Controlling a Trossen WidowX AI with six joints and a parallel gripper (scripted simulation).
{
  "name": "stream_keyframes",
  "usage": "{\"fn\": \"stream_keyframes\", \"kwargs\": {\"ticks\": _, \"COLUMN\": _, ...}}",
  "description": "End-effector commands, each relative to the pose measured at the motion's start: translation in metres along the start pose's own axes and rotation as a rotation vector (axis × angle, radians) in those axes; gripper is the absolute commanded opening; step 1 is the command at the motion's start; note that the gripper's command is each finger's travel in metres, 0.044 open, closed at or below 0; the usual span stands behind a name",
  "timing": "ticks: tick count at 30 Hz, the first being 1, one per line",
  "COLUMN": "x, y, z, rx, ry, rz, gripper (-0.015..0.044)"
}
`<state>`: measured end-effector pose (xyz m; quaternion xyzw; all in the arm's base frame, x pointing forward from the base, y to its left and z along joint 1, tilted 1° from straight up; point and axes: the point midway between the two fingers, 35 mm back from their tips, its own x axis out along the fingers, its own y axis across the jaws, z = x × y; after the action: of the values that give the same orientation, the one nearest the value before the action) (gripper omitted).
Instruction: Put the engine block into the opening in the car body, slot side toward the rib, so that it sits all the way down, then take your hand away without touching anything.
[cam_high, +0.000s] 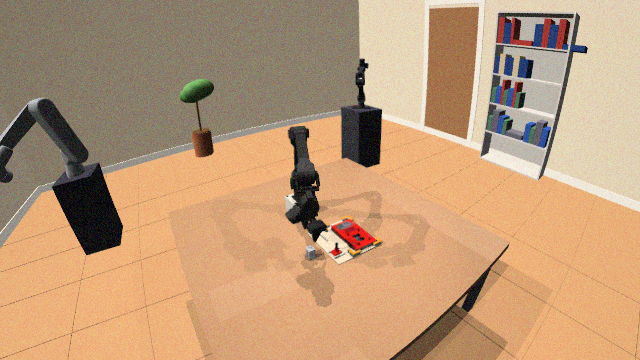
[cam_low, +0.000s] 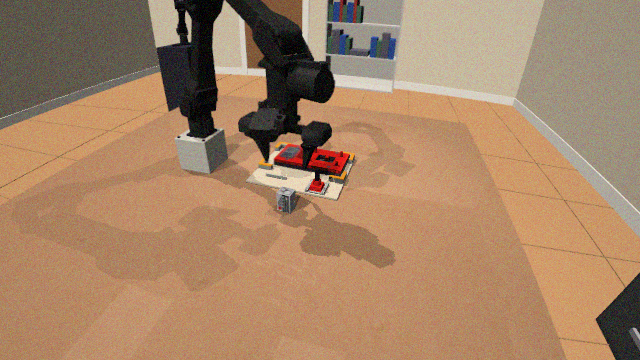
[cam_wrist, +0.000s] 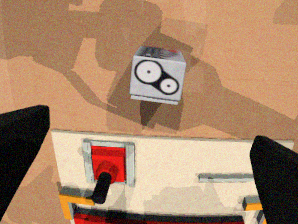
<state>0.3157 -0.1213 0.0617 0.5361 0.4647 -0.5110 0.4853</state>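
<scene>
The engine block (cam_high: 310, 252) (cam_low: 286, 200) (cam_wrist: 158, 77) is a small grey cube standing on the table just off the board's edge. Its top shows two white discs joined by a black band. The red car body (cam_high: 350, 230) (cam_low: 342, 162) lies on the cream board, with a dark opening (cam_high: 359, 237) (cam_low: 326, 158) in its top; only its edge shows in the wrist view. The rib cannot be made out. My gripper (cam_low: 286, 164) (cam_wrist: 152, 132) is open and empty, pointing down above the board. In the wrist view the block lies beyond the fingertips, between their lines.
The cream board (cam_high: 327, 243) (cam_low: 297, 182) (cam_wrist: 165, 160) carries a red block with an upright black stick (cam_high: 336, 251) (cam_low: 317, 186) (cam_wrist: 107, 165), a thin grey bar (cam_low: 276, 176) (cam_wrist: 225, 177) and orange corner pieces around the car body. The arm's pale base (cam_low: 200, 152) stands left of the board in the exterior view.
</scene>
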Motion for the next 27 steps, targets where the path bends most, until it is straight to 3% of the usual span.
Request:
{"fn": "stream_keyframes", "kwargs": {"ticks": 1, "x": 0.012, "y": -0.001, "z": 0.001, "rx": -0.016, "ry": -0.006, "rz": -0.014, "gripper": 0.044}}
{"fn": "stream_keyframes", "kwargs": {"ticks": 4, "x": 0.036, "y": -0.002, "z": 0.001, "rx": -0.016, "ry": -0.006, "rz": -0.015, "gripper": 0.044}}
{"fn": "stream_keyframes", "kwargs": {"ticks": 27, "x": 0.071, "y": 0.0, "z": 0.002, "rx": -0.016, "ry": -0.006, "rz": -0.015, "gripper": 0.044}}
